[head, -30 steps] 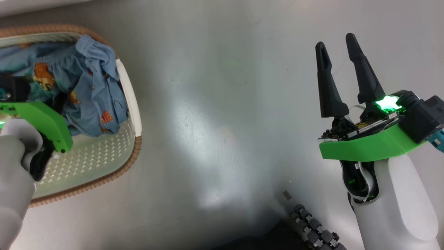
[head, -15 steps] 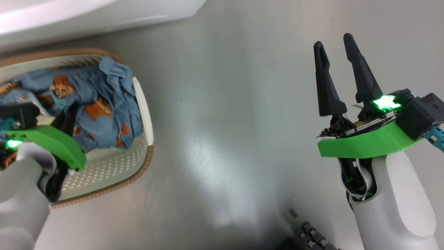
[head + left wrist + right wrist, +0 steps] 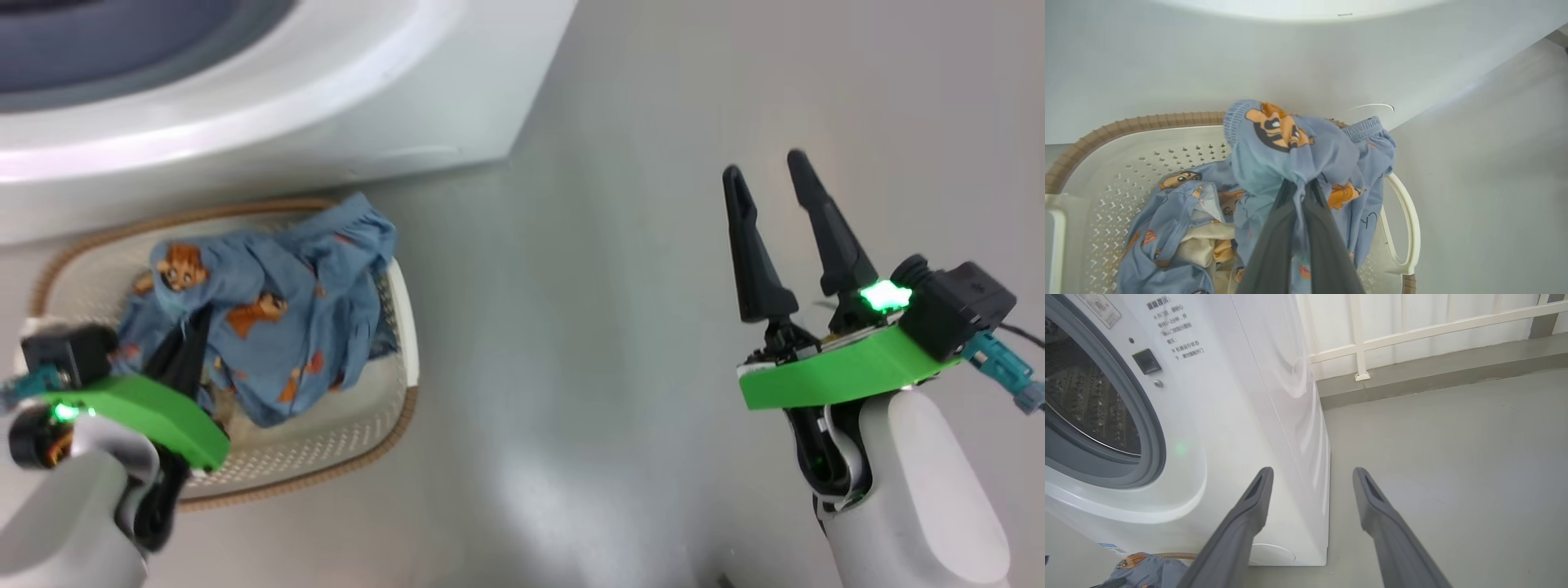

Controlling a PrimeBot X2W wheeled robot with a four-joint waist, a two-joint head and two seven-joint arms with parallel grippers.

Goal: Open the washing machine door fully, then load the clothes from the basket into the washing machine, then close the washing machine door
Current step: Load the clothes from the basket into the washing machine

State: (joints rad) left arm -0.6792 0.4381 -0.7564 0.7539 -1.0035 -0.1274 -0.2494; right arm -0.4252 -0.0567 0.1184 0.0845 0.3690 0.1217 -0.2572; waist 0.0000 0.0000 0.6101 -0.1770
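Now, loading: left jaws clamped on the clothes point(image 3: 1306, 155) in the basket point(image 3: 1147, 122) at the washer's point(image 3: 1229, 416) foot, right jaws wide and empty, so next, hoist them up into the drum point(image 3: 1081, 404).

Around the left end effector point(image 3: 1299, 185), the clothes point(image 3: 1274, 159) are soft, wrinkled cloth. Beneath it, the basket point(image 3: 1147, 143) is matt perforated plastic with a woven rim. Beyond, the washing machine point(image 3: 1229, 416) is glossy and the floor point(image 3: 1453, 457) smooth.

left gripper point(image 3: 1300, 185) tips buried in the clothes point(image 3: 1331, 155), basket point(image 3: 406, 327) corner behind the left arm point(image 3: 73, 506), washing machine point(image 3: 326, 122) cut by top edge, drum point(image 3: 1086, 400) cut at left edge
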